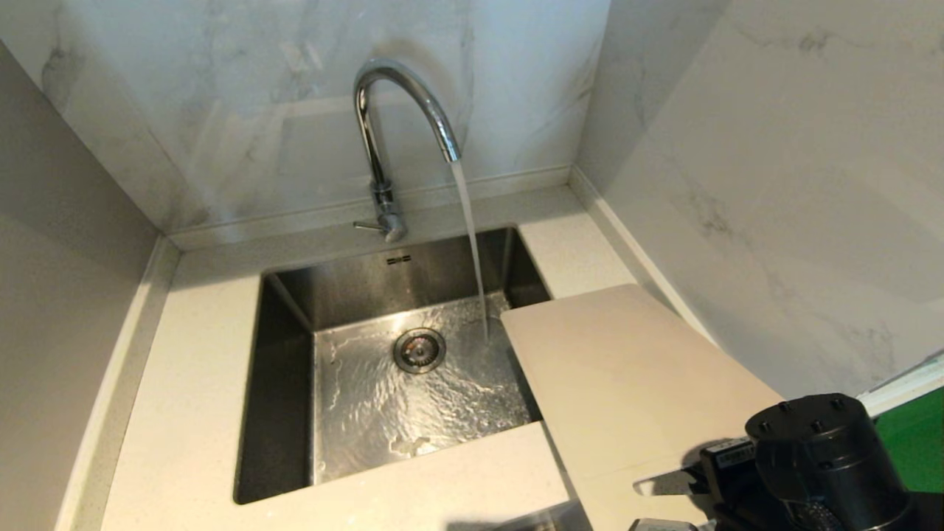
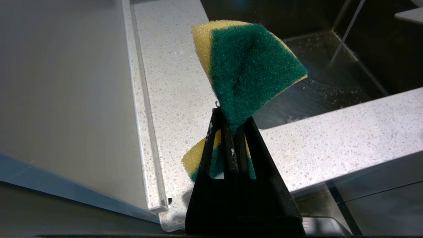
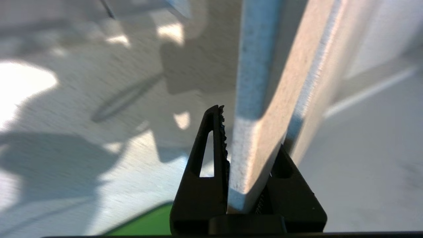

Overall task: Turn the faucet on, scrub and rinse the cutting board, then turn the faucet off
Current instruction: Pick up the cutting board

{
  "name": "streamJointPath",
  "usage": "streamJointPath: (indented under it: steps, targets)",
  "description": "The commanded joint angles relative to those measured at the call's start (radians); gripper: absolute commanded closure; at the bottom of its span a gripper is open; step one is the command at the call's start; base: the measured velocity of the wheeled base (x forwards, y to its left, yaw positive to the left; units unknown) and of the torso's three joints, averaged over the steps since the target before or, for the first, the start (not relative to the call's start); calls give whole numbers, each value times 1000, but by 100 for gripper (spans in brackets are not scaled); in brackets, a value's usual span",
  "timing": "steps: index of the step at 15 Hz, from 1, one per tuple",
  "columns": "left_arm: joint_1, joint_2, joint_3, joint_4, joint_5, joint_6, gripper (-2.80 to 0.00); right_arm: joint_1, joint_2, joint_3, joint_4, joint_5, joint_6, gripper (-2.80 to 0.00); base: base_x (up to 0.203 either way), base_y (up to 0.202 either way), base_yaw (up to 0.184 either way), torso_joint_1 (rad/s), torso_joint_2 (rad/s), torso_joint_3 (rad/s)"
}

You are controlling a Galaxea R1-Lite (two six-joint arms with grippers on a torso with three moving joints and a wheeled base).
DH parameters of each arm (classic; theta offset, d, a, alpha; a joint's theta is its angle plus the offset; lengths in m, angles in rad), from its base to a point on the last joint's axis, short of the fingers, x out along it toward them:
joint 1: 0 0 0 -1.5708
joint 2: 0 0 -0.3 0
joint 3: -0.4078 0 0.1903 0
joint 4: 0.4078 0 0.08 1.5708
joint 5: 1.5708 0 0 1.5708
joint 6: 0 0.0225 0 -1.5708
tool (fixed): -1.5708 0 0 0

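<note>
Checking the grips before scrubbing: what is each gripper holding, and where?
The right gripper clamps the cutting board at its handle end. The left gripper pinches the sponge across its middle.

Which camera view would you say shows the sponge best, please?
The left wrist view: the sponge, green and yellow, is near its middle, pinched in the left tool. The head and right wrist views show none of it.

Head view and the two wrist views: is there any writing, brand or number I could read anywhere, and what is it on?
None can be read.
Sink: small dark mark on its back wall, too small.
Right arm: pale label on it, blurred.
Left wrist view: a white tag at the bottom edge, too small.
</note>
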Motion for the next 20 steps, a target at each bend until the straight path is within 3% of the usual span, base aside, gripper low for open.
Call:
streamJointPath:
  steps: [1, 5, 13, 20]
  targets:
    - [0, -1, 0, 0, 1, 0, 0, 1, -63, -5, -5, -10, -77, 0, 0, 0, 0, 0, 0, 0]
    - [0, -1, 0, 0, 1, 0, 0, 1, -109, -15, -18, -36, -125, 0, 0, 0, 0, 0, 0, 0]
    - [0, -1, 0, 0, 1, 0, 0, 1, -150, -74, -22, -29, -136, 0, 0, 0, 0, 0, 0, 0]
    - [0, 1, 0, 0, 1, 0, 0, 1, -163, -149, -21, -10, -219, 0, 0, 0, 0, 0, 0, 0]
